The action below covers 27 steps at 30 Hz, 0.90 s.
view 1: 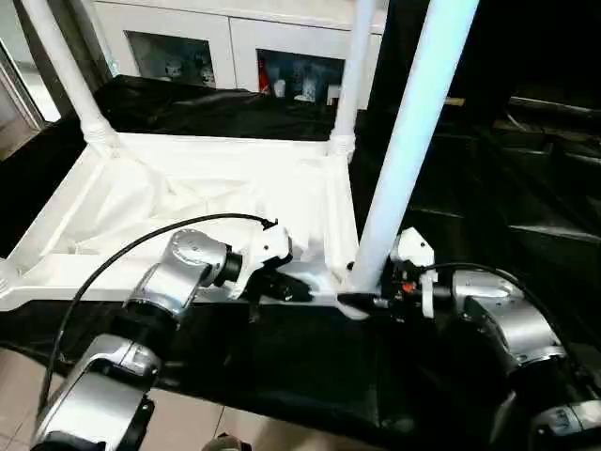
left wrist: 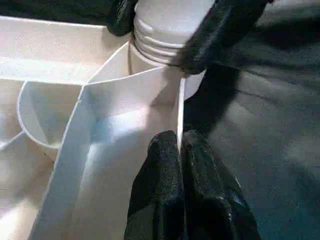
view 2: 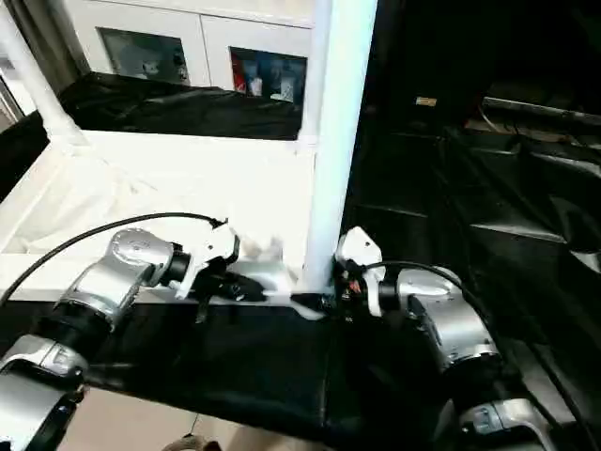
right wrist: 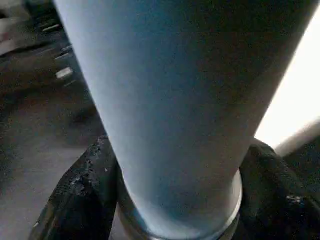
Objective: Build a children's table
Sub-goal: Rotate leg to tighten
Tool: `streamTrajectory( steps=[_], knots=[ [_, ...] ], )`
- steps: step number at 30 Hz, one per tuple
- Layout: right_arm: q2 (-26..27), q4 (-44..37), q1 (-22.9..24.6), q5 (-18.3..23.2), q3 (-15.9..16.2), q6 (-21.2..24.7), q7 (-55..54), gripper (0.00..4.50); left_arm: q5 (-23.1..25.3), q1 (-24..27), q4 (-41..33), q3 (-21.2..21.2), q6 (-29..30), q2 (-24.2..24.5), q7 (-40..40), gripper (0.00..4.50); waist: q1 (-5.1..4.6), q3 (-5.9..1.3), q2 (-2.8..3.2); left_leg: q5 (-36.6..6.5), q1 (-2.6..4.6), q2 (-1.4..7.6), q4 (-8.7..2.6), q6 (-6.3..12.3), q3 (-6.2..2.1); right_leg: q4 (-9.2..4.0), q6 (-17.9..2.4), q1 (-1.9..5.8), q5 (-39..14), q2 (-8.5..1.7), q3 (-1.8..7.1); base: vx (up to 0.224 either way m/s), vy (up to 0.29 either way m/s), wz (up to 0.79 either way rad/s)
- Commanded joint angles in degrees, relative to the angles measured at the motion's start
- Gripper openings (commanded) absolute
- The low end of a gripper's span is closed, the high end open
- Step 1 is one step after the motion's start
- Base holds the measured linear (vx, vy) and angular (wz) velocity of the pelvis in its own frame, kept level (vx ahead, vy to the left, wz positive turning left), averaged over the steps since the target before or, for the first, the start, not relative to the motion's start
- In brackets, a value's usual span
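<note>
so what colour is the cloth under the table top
Black; the cloth under the white table top shows best in the left eye view.

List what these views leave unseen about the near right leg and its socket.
- Near leg: its upper end is cut off by the head views' top edge.
- Its base in the tabletop socket: covered by the right gripper fingers.
- How deep it sits: the left wrist view shows ridges between black fingers; seating unclear.

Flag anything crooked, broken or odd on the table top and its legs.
Nothing looks broken. The near leg leans a little in its corner socket, where the right gripper has its jaws around the base; the two far legs lean as well. The left gripper pinches the top's rim.
</note>
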Motion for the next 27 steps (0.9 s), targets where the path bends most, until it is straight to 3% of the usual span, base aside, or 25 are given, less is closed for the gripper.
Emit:
streamTrajectory(
  steps=[1, 3, 5, 8, 9, 10, 15, 16, 18, 19, 23, 27],
  knots=[
    [4.07, 4.65, -1.23, -3.41, -0.47, 0.55, -12.12, 2.73, 0.19, -1.98, 3.71, 2.86, 2.13, -4.27, 12.93, 0.00, -0.46, -2.54, -0.56, -14.18, 0.94, 2.81, -4.27, 0.40, -1.57, -4.84, -13.28, 1.67, -13.96, -3.74, 2.79, 0.000, 0.000, 0.00],
    [5.78, 5.91, -1.71, -3.16, -1.90, 1.21, -16.32, 2.72, 0.23, -2.81, 4.88, 3.74, 3.22, -5.51, 16.78, 0.00, -0.68, -2.73, -0.65, -14.14, 0.86, 2.72, -4.21, -0.06, -1.66, -4.81, -12.81, 1.89, -14.31, -3.76, 2.76, 0.000, 0.000, 0.00],
    [9.70, 8.61, -3.03, -2.71, -5.08, 2.51, -26.59, 2.72, 0.31, -4.56, 7.09, 4.90, 4.67, -8.39, 23.56, 0.00, -0.78, -2.70, -0.72, -13.40, 0.92, 2.64, -4.07, 0.78, -1.45, -4.89, -12.88, 1.74, -12.25, -3.70, 2.92, 0.000, 0.000, 0.00],
    [12.99, 10.34, -4.09, -2.65, -6.63, 3.64, -33.11, 2.72, 0.66, -5.89, 8.48, 5.20, 4.97, -10.98, 27.57, 0.00, -0.75, -2.83, -0.67, -11.79, 0.82, 2.55, -3.98, 1.51, -1.44, -4.88, -12.79, 1.92, -10.57, -3.73, 2.92, 0.000, 0.000, 0.00],
    [13.88, 10.35, -4.22, -3.02, -5.98, 3.25, -32.82, 2.72, 0.77, -6.24, 8.71, 5.14, 5.01, -11.78, 28.17, 0.00, -0.64, -2.93, -0.24, -11.44, 0.82, 2.54, -3.94, 1.60, -1.47, -4.76, -12.84, 1.99, -9.92, -3.73, 2.90, 0.000, 0.000, 0.00],
    [14.99, 10.31, -4.34, -3.65, -4.90, 2.46, -32.04, 2.72, 0.93, -6.74, 9.26, 4.94, 4.74, -12.72, 28.52, 0.00, -0.56, -3.09, -0.45, -10.23, 0.73, 2.41, -3.79, 2.30, -1.32, -4.62, -12.95, 2.08, -7.29, -3.54, 2.87, 0.000, 0.000, 0.00],
    [15.67, 10.26, -4.40, -4.80, -3.43, 0.24, -31.05, 2.72, 1.17, -7.02, 9.78, 4.58, 4.21, -13.35, 28.00, 0.00, -0.16, -3.01, -0.47, -10.44, 0.64, 2.50, -3.88, 2.98, -1.37, -4.74, -12.69, 2.26, -7.91, -3.76, 2.79, 0.000, 0.000, 0.00],
    [15.84, 10.28, -4.54, -4.29, -3.54, -0.27, -30.28, 3.28, 1.18, -6.95, 9.82, 4.15, 3.82, -13.27, 27.46, 0.00, -0.16, -2.96, -0.43, -11.03, 0.65, 2.51, -3.94, 2.81, -1.41, -4.86, -12.53, 2.26, -8.97, -3.79, 2.77, 0.000, 0.000, 0.00],
    [15.71, 10.09, -4.69, -3.83, -3.61, -0.27, -29.64, 3.42, 1.14, -6.76, 9.67, 3.93, 3.75, -13.08, 27.03, 0.00, -0.22, -3.02, -0.46, -11.29, 0.63, 2.56, -3.94, 2.66, -1.41, -4.81, -12.49, 2.23, -9.01, -3.73, 2.79, 0.000, 0.000, 0.00],
    [15.03, 9.72, -4.87, -4.03, -3.17, -0.68, -28.22, 3.62, 1.16, -6.52, 9.54, 3.74, 3.64, -12.70, 26.18, 0.00, -0.25, -3.00, -0.40, -11.48, 0.65, 2.62, -4.04, 2.66, -1.49, -4.78, -12.44, 2.21, -8.85, -3.72, 2.76, 0.000, 0.000, 0.00],
    [11.85, 7.58, -4.63, -3.78, -1.58, -1.64, -20.75, 3.62, 1.05, -5.77, 8.64, 3.27, 3.49, -11.48, 23.06, 0.00, -0.49, -3.02, -0.71, -11.52, 0.50, 2.50, -3.83, 3.29, -1.41, -4.80, -12.69, 2.44, -8.42, -3.72, 2.74, 0.000, 0.000, 0.00],
    [6.89, 3.63, -3.26, -2.18, 0.43, -2.65, -9.55, 3.62, 0.80, -4.83, 7.33, 2.42, 3.13, -9.71, 18.31, 0.00, -0.31, -3.12, -0.84, -9.03, 0.21, 2.49, -3.53, 5.36, -1.34, -4.48, -13.33, 2.66, -5.49, -3.82, 2.75, 0.000, 0.000, 0.00]
  ],
)
